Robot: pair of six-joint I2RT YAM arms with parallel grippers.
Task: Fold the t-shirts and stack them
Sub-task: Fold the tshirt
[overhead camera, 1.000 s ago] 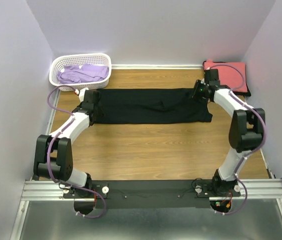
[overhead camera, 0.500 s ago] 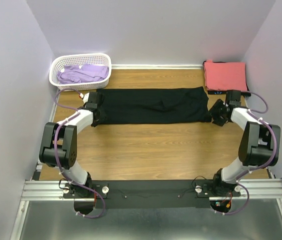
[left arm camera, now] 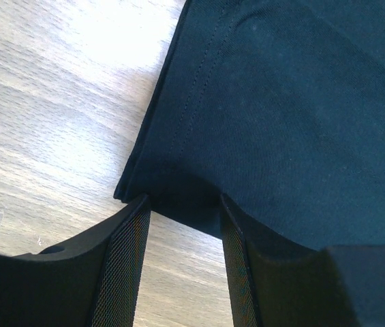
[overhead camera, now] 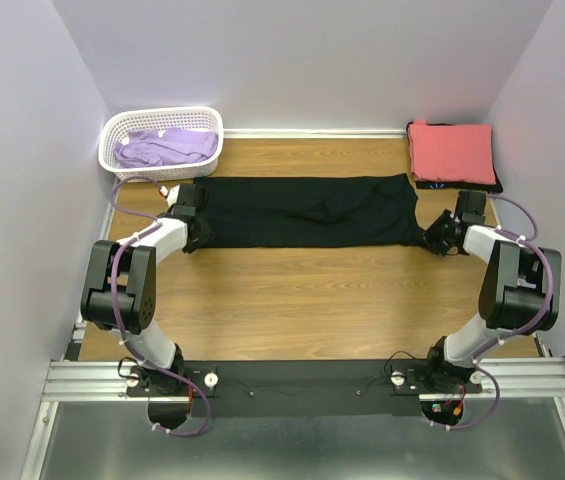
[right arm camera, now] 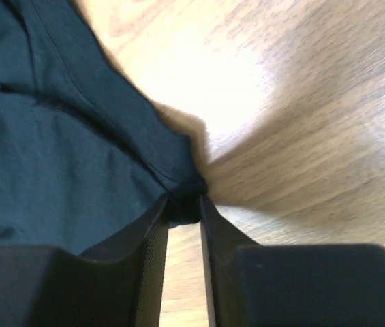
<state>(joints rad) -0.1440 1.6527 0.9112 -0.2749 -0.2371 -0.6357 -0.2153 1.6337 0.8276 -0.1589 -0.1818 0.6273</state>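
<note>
**Top external, then wrists: black tee [overhead camera: 307, 212] flat, corners met**

Top external: the black tee is lying spread across the bench [overhead camera: 302, 300], with bare wood running along its near edge. The left pincer [overhead camera: 190, 230] and right pincer [overhead camera: 435, 238] are reaching low to its near corners, elbows folded outward.

Left wrist: the fingers [left arm camera: 120, 266] are standing half apart astride the hem corner.

Right wrist: narrow fingers [right arm camera: 152, 252] are pinching bunched corner cloth.

Bright overhead; tabletop [right arm camera: 199, 75] glare; right tool [right arm camera: 184, 204] blurred near lens.
</note>
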